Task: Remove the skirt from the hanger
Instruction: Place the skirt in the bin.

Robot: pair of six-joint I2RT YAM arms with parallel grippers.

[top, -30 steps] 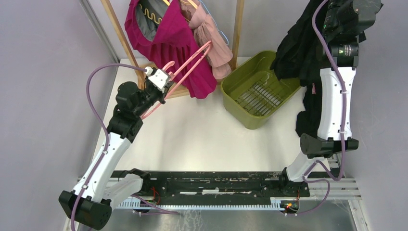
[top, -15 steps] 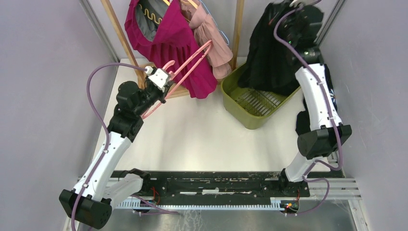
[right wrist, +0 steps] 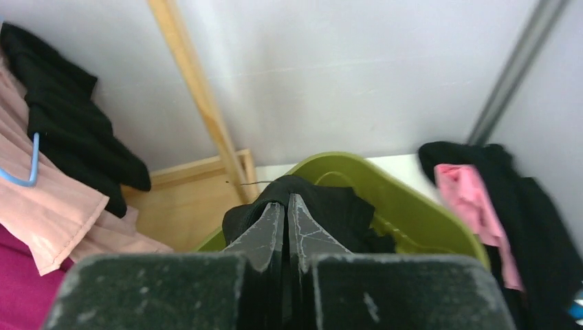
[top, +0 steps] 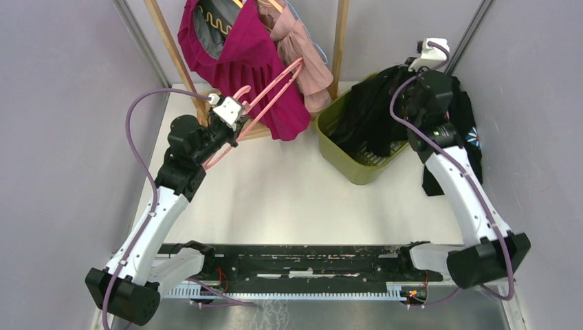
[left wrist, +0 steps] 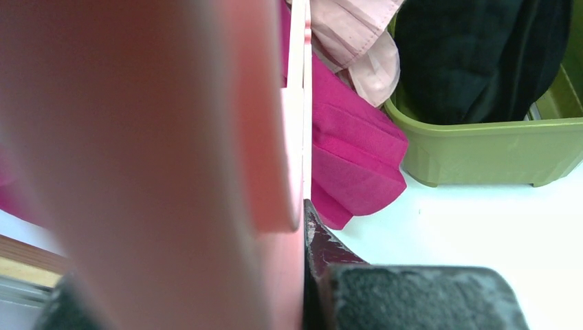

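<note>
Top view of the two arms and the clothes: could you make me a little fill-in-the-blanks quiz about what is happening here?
1. The right gripper is shut on a fabric skirt whose colour is ___.
2. That skirt hangs down into a slotted plastic basket whose colour is olive-___.
3. The left gripper holds a thin plastic hanger whose colour is ___.

Missing words: black; green; pink.
</note>
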